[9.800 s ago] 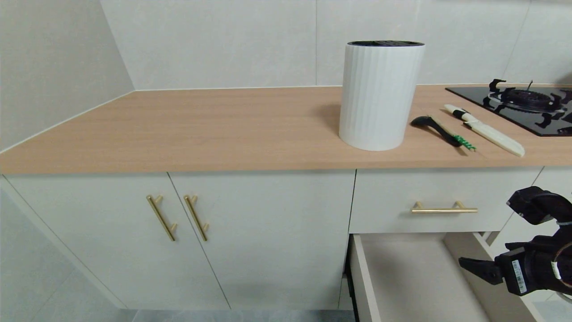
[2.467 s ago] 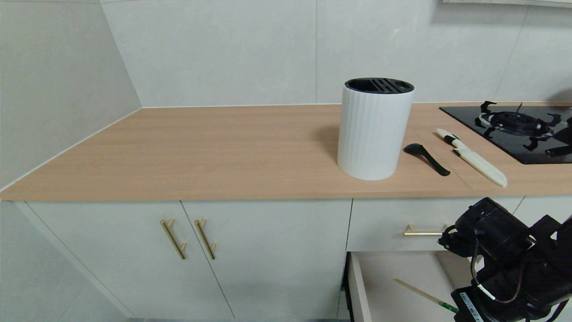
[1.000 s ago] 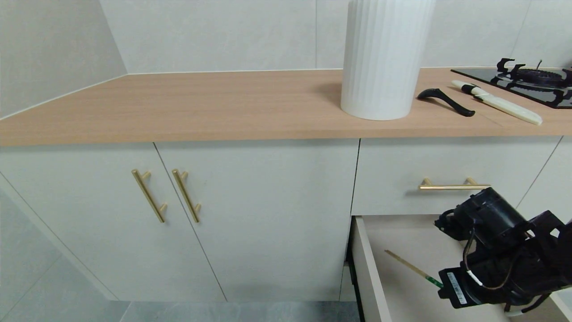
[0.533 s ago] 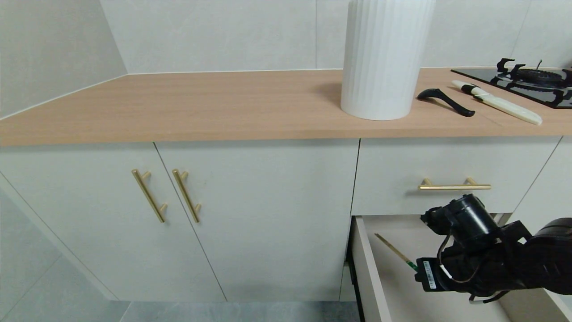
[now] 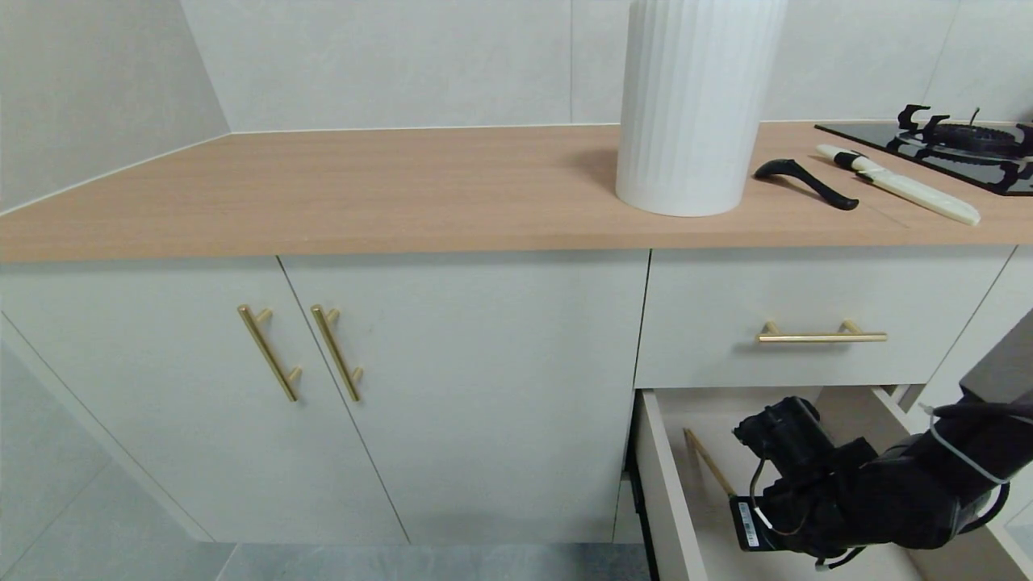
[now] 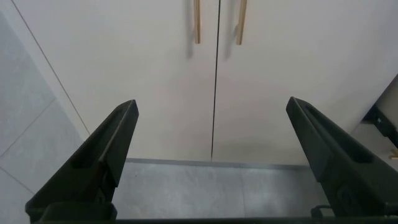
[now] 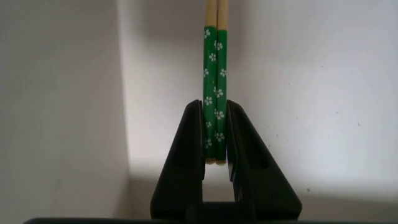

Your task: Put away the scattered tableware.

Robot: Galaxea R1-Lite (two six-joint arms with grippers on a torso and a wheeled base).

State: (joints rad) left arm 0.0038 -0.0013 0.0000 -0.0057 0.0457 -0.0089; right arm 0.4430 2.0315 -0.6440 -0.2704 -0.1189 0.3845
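Note:
My right gripper [image 7: 215, 140] is shut on a pair of wooden chopsticks [image 7: 215, 81] with green flowered ends, held low inside the open lower drawer [image 5: 658, 476]. In the head view the chopsticks [image 5: 708, 460] slant along the drawer's left wall, with the right arm's wrist in front of their lower ends. On the wooden counter [image 5: 363, 194] lie a black spoon [image 5: 803, 182] and a white knife [image 5: 900, 184], to the right of a tall white ribbed holder [image 5: 690, 105]. My left gripper [image 6: 214, 162] is open, facing the cabinet doors [image 6: 217, 81] near the floor.
A black gas hob [image 5: 964, 145] sits at the counter's far right. The upper drawer with a gold handle [image 5: 819, 335] is closed above the open one. Two cabinet doors with gold handles [image 5: 299, 363] stand to the left.
The right arm has moved left and lower into the drawer, bringing the chopsticks close to the drawer's left wall. The head view dropped after the older frames.

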